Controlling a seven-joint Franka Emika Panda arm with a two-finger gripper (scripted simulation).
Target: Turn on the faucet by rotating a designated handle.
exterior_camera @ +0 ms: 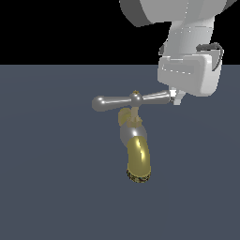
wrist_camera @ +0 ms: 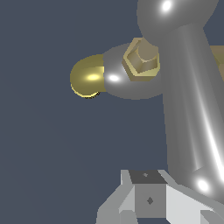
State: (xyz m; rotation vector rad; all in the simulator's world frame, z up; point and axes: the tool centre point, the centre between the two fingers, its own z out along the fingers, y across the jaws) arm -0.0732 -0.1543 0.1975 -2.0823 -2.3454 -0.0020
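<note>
My end effector (exterior_camera: 176,97) stood at the end of the handle (exterior_camera: 132,100) that lies toward the exterior view's right, with its pale tips touching the rounded bulb there. Whether it was clenched around that bulb or only pressed against it, I could not tell — the white body of my wrist hid most of the fingers in the exterior view, and the wrist view showed only one grey finger (wrist_camera: 146,192) just beside the bar.

The handle was a slim silver crossbar, lying almost level across the top of the faucet (exterior_camera: 135,145), with a small brass knob at its centre. Its other bulbous end pointed toward the exterior view's left and was free of any contact.

Under the crossbar, the faucet had a silver-grey neck, and from it the brass-yellow spout (exterior_camera: 139,158) curved down to a dark speckled rim. The whole faucet appeared above the dark blue-grey surface (exterior_camera: 56,187) (its base was not visible to me).

In the wrist view the silver bar filled much of the picture — very close to the camera — with the hexagonal brass nut (wrist_camera: 141,59) beside it and the yellow spout farther behind.
</note>
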